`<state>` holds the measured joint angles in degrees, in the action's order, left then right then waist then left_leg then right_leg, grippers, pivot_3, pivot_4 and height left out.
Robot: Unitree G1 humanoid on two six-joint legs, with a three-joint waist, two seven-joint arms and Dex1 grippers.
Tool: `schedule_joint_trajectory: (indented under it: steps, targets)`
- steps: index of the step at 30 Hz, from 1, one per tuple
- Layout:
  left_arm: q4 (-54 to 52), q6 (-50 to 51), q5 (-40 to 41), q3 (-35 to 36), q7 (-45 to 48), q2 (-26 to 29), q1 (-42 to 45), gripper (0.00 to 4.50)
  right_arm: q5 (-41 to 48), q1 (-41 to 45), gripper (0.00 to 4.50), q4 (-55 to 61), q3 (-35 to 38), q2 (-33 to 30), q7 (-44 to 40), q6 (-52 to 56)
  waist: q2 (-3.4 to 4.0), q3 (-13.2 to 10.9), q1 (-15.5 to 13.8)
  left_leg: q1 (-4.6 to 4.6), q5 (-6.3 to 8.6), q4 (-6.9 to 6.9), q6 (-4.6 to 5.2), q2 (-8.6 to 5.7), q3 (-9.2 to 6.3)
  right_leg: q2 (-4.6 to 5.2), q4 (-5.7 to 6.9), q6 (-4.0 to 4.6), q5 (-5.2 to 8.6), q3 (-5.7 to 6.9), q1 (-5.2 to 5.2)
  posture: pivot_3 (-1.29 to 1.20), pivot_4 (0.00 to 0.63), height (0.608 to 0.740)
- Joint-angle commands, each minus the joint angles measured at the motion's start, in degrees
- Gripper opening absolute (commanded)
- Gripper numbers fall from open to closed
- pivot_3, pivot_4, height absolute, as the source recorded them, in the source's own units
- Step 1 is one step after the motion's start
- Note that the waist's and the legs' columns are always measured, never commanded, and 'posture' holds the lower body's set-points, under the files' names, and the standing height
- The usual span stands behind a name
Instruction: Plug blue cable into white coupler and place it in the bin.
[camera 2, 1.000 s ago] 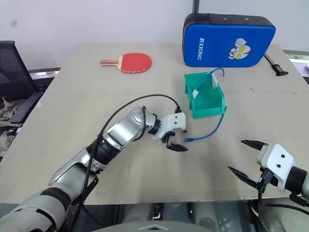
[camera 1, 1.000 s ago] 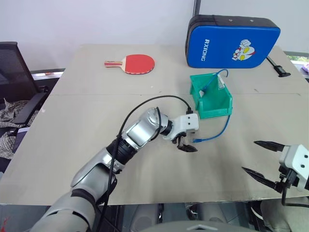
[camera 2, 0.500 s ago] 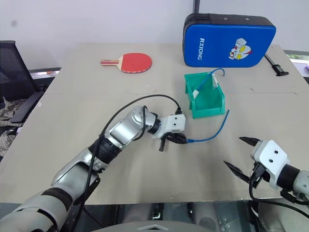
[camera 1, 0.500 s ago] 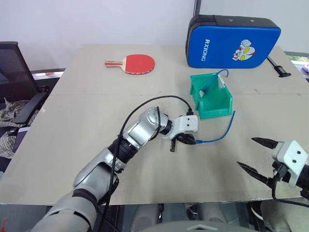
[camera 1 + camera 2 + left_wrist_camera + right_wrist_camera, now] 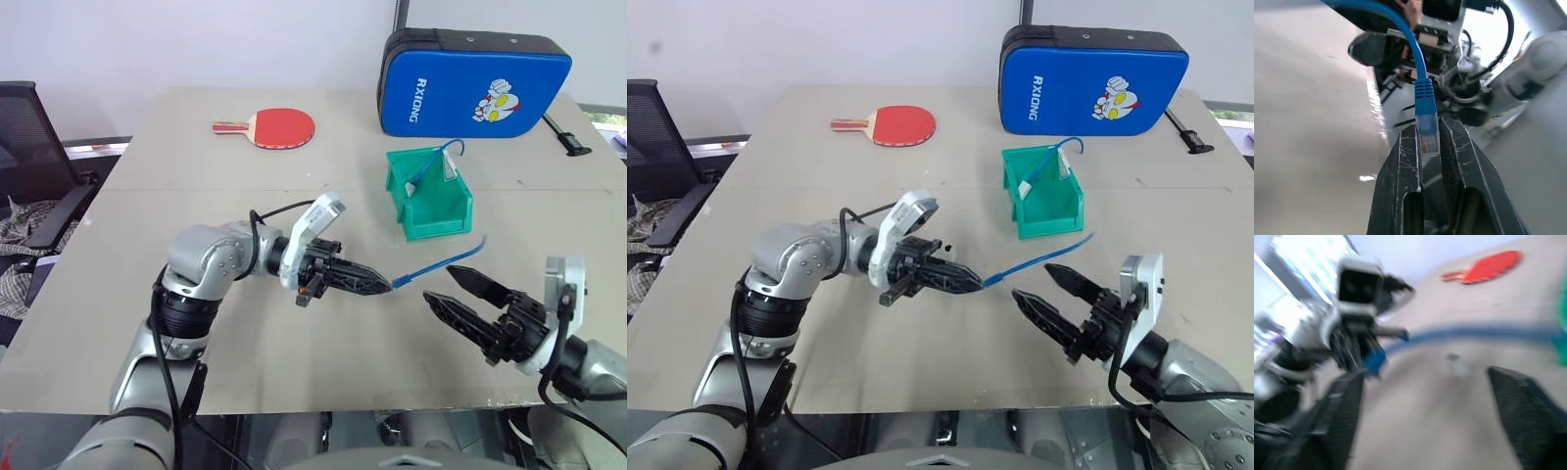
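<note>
My left gripper (image 5: 385,287) points level to the right, shut on the clear plug of the blue cable (image 5: 441,262). The plug (image 5: 1427,139) sits pinched between the two black fingers. The cable runs up and right through the air, and its far end reaches toward the green bin (image 5: 439,227). My right gripper (image 5: 439,284) is open and empty, its fingertips facing the left gripper a short gap from the plug. A separate blue cord with a white piece (image 5: 449,168) lies in the bin. The white coupler is in view.
A blue padded case (image 5: 470,83) stands at the back right, behind the bin. A red table-tennis paddle (image 5: 279,127) lies at the back centre. A black office chair (image 5: 29,166) stands beyond the table's left edge. The table's front edge runs just below both grippers.
The left gripper shut on the cable's plug, lifted it off the table and turned to point right. The right gripper swung in leftward, rose and rolled to face it.
</note>
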<state>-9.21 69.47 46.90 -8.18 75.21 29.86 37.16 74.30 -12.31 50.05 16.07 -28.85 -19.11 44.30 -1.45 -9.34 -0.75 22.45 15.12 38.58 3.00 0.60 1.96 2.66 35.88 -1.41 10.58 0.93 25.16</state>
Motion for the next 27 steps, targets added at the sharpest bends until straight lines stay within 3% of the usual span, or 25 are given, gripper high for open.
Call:
schedule_joint_trajectory:
  steps: [1,11,16,18,24,26,27]
  targets:
    - [-3.2,-0.2,2.8,1.4,-1.7,0.1,-0.7,0.00,6.4,2.6,3.26,0.1,-2.8,-0.8,3.6,-1.3,0.00,0.0,0.0,0.01,0.00,0.00,0.00,-0.02,0.00,0.01,0.00,0.00,0.00,-0.01,0.00,0.00,0.150,0.731]
    - [-5.3,-2.3,4.5,0.9,-4.5,-0.1,-2.3,0.00,10.0,6.5,3.26,-2.1,-8.4,-4.5,6.1,-1.8,0.00,0.0,0.0,0.06,0.00,0.00,0.00,-0.04,-0.03,0.00,-0.01,0.01,0.00,-0.05,0.02,0.00,0.150,0.731]
    - [-5.7,-3.1,4.5,0.8,-4.9,0.1,-2.9,0.00,10.5,6.1,1.13,-2.5,-9.0,-5.5,5.9,-2.2,0.00,0.0,0.0,0.06,0.00,0.00,0.00,-0.04,-0.03,-0.01,-0.01,0.01,0.00,-0.04,0.02,0.00,0.150,0.731]
    - [-5.8,-3.9,4.2,0.6,-5.1,0.2,-3.1,0.00,10.4,5.5,0.09,-2.6,-9.0,-5.8,5.4,-2.5,0.00,0.0,0.0,0.06,0.00,0.00,0.00,-0.04,-0.03,-0.01,-0.01,0.01,0.00,-0.05,0.02,0.00,0.150,0.731]
    - [-5.4,-6.0,3.4,0.1,-5.9,0.5,-3.7,0.00,9.6,4.2,0.04,-2.8,-9.0,-6.6,3.5,-3.4,0.00,0.0,0.0,0.07,0.00,0.00,0.00,-0.04,-0.03,0.00,-0.01,0.01,0.00,-0.05,0.02,0.00,0.150,0.731]
    - [-5.3,-8.0,2.1,0.1,-6.3,0.9,-4.0,0.98,8.9,4.0,0.00,-3.1,-9.0,-6.5,2.9,-3.8,0.00,0.0,0.0,0.06,0.00,0.00,0.00,-0.04,-0.03,0.00,-0.01,0.01,0.00,-0.05,0.02,0.00,0.150,0.731]
    - [-5.3,-9.5,1.1,0.4,-6.9,1.2,-4.3,1.25,8.3,3.9,0.00,-3.3,-9.0,-6.5,2.6,-4.0,0.00,0.0,0.0,0.06,0.00,0.00,0.00,-0.04,-0.03,-0.01,-0.01,0.01,0.00,-0.05,0.02,0.00,0.150,0.731]
